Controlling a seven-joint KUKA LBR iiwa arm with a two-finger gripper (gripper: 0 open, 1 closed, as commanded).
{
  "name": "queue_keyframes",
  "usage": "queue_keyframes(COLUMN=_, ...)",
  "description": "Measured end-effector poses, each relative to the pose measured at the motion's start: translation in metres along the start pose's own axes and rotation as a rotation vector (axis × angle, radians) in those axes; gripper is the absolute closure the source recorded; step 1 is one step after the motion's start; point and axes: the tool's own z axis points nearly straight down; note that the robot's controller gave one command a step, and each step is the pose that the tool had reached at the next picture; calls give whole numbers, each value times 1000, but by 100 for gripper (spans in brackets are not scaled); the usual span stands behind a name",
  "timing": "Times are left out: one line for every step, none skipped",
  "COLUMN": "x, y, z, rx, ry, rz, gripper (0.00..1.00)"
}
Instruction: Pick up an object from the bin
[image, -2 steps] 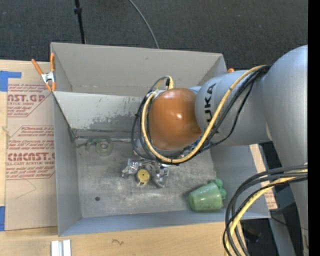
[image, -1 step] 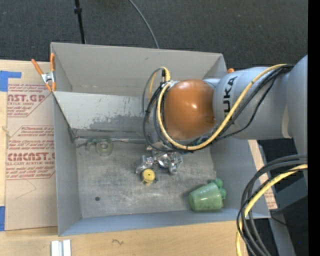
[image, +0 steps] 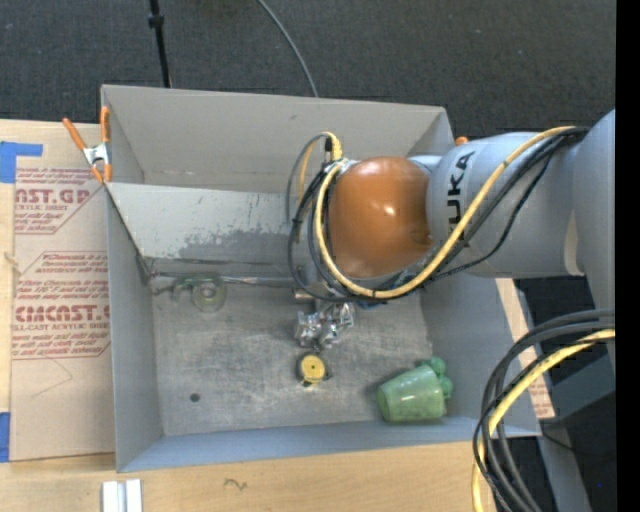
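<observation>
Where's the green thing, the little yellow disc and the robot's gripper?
Green thing (image: 410, 395), camera view, middle of its body.
Yellow disc (image: 313, 369), camera view, its centre.
Gripper (image: 325, 327), camera view, its shiny metal tip.

Small disc (image: 313, 369) left of bottle (image: 412, 395), in bin (image: 215, 385)

Arm (image: 530, 215) enters from the right, roughly level — wrist under the orange cover (image: 375, 215) turned downward. Yellow and black cables (image: 319, 220) loop around the cover. Gripper (image: 324, 326) hangs just below it, pointing down.
</observation>
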Motion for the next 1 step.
queue_keyframes(x=-2, y=1, z=2, rx=-1, ry=-4, rz=-1, gripper=0)
